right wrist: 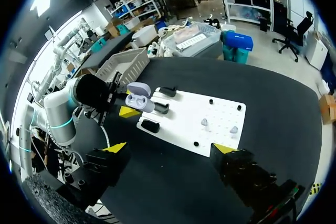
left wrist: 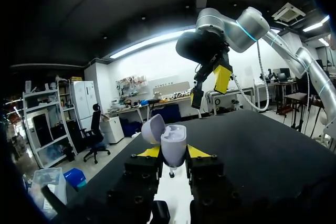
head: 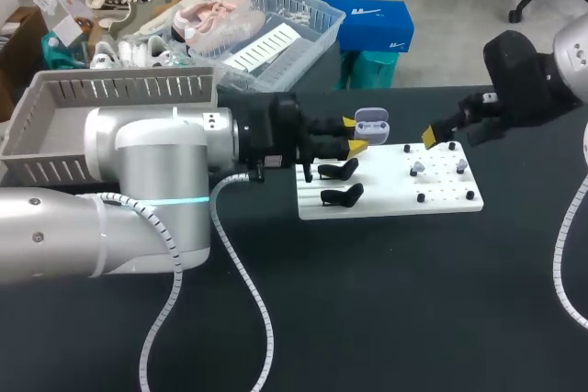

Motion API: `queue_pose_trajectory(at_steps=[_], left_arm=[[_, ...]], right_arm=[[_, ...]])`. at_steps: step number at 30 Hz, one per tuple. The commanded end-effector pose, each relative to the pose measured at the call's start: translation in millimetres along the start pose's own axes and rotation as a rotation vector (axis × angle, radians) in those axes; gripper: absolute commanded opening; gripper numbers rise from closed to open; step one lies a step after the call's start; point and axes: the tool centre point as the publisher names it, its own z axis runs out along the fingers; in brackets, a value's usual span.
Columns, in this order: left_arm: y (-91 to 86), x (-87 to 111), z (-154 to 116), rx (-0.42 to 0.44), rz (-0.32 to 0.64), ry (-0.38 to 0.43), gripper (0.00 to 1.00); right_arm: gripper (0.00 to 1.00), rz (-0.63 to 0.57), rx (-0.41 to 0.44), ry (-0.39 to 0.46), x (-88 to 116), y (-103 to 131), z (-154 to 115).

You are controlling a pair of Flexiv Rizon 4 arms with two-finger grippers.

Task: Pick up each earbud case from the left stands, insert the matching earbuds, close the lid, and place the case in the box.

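Note:
My left gripper (head: 354, 138) is shut on a pale lilac earbud case (head: 372, 122), holding it upright above the white board's (head: 386, 201) far left corner. The case (left wrist: 173, 148) sits between the yellow tips with its lid (left wrist: 153, 128) swung open. In the right wrist view the case (right wrist: 137, 98) shows two hollow seats. Two small earbuds (head: 418, 168) (head: 459, 164) rest on the board's right half. My right gripper (head: 441, 140) hovers open above them, its fingers spread wide around the board (right wrist: 210, 124) in its own view (right wrist: 169, 148). It appears ahead of the case as well (left wrist: 210, 86).
Three black stands (head: 338, 170) (head: 342, 195) (right wrist: 167, 92) stand on the board's left part. A grey slatted box (head: 110, 117) sits at the table's far left, behind my left arm. Several black pegs (head: 421, 197) dot the board's right half.

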Motion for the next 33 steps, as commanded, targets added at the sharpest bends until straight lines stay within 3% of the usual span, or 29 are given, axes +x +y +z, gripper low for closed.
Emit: queue_pose_trajectory(at_steps=[1, 21, 33], left_arm=[[-1.4, 0.3, 0.1, -0.007, 0.001, -0.002, 0.00], [-1.4, 0.3, 0.1, -0.007, 0.001, -0.002, 0.00], [-1.4, 0.3, 0.1, -0.007, 0.001, -0.002, 0.00]], right_arm=[[1.00, -0.004, 0.011, 0.014, -0.8, -6.7, -0.6], [1.00, -0.015, 0.277, 0.155, 29.2, -73.7, 34.4], [1.00, -0.050, 0.275, 0.219, 34.4, -105.7, 62.7]])
